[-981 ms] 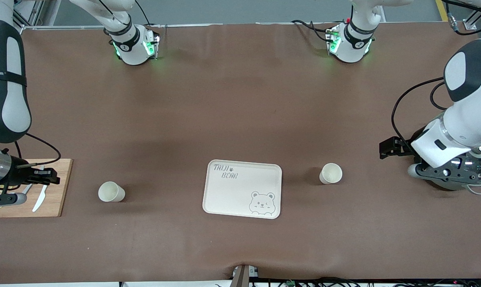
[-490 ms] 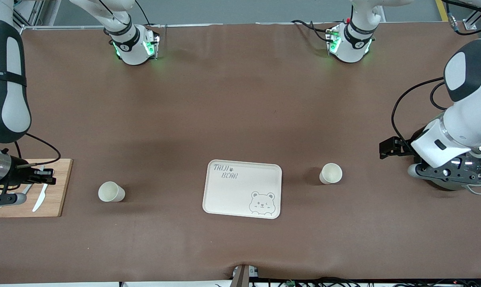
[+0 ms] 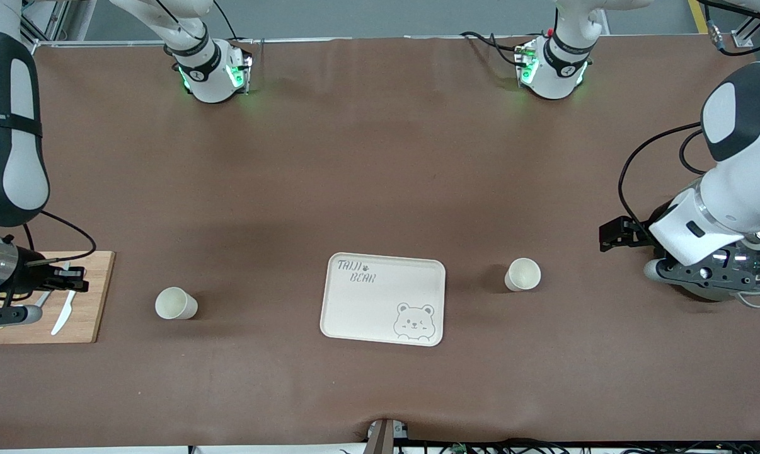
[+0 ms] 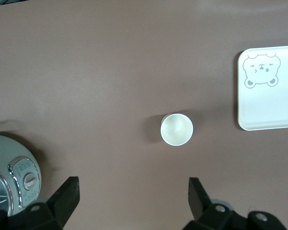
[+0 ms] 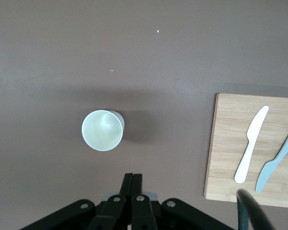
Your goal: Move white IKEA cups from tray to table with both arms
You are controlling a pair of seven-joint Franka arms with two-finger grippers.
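Front view: both cups stand on the table (image 3: 380,157), off the tray (image 3: 383,299); judged from this, the moving looks done.
Cup toward the right arm's end (image 3: 176,303): upright on the brown sheet, well apart from the tray, near the cutting board (image 3: 84,315).
Cup toward the left arm's end (image 3: 522,275): upright, close to the tray's short edge but not touching.
Right gripper (image 3: 65,279): fingers pressed together, holding nothing, over the cutting board's edge.
Left gripper (image 4: 132,194): fingers spread wide, empty, over the table near a pale green appliance.
Risk, cups: light, tapered and handleless, so a stray brush from a retreating arm would probably tip or roll one.
Risk, board: the right gripper hangs high above two knives (image 5: 250,143), and a low sweep could drag them off.
Risk, cable: the loose black cable at the left arm could snag as it moves.
Materials: cups are smooth, matte cream-white; the tray is cream with a raised rim, rounded corners and a printed bear; the sheet is matte brown, slightly wrinkled; the board is pale bamboo.
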